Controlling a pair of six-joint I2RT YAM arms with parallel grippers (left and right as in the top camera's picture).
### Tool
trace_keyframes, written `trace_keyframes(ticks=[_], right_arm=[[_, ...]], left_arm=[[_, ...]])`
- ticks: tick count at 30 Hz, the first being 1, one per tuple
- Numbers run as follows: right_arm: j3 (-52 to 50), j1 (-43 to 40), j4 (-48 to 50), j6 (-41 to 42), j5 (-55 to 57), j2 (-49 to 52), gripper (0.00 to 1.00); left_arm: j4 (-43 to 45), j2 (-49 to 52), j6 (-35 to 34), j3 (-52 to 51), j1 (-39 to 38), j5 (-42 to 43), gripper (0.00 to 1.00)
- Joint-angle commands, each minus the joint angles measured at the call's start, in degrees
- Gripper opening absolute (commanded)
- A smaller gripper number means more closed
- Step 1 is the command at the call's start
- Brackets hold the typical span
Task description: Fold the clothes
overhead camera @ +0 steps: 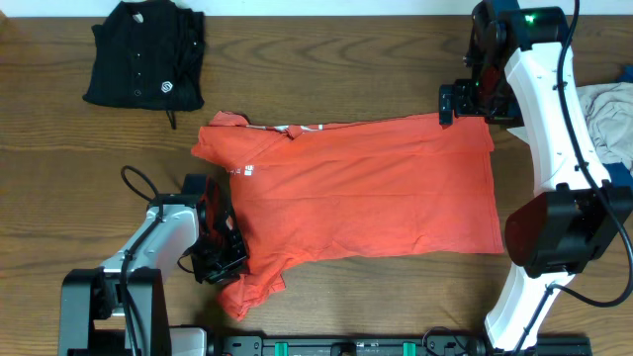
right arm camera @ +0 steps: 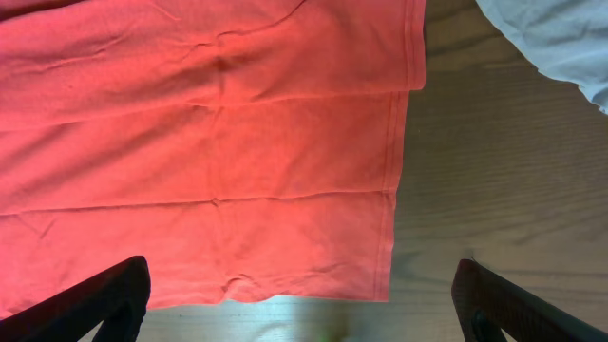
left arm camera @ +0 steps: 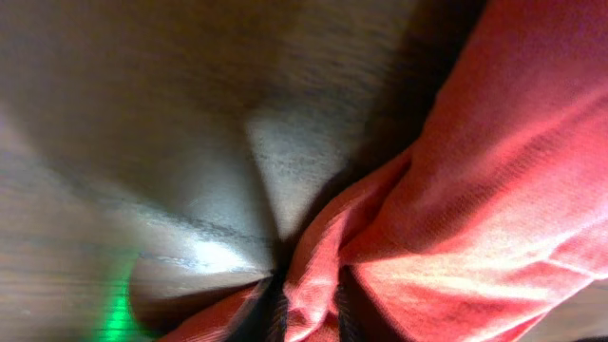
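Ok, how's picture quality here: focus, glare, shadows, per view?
Overhead: sharp, evenly lit, T-shirt crisp. Left wrist: too close, soft and blurred, a glare patch on the table, green glow lower left. Right wrist: sharp, hem stitching readable.

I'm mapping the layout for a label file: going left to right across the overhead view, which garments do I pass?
In order: black buttoned shirt → red-orange T-shirt → pale grey garment.
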Motion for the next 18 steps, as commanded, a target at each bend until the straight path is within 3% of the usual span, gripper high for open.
trace_keyframes(ticks=[1,11,18], right_arm=[[0.15,-0.22,0.11,0.59,-0.28,-0.07,0.99],[0.13,-0.22,0.11,0.59,-0.44,-0.07,0.99],[0.13,-0.22,0.11,0.59,-0.46,-0.07,0.99]], left_arm=[[-0.28,-0.20,0.22,-0.09,0.07,0.42,0.07],[-3.37,-0.20,0.20,5.88,0.07,-0.39,0.06],[-9.75,-0.46,0.17,14.34,0.07,-7.91,0.06]])
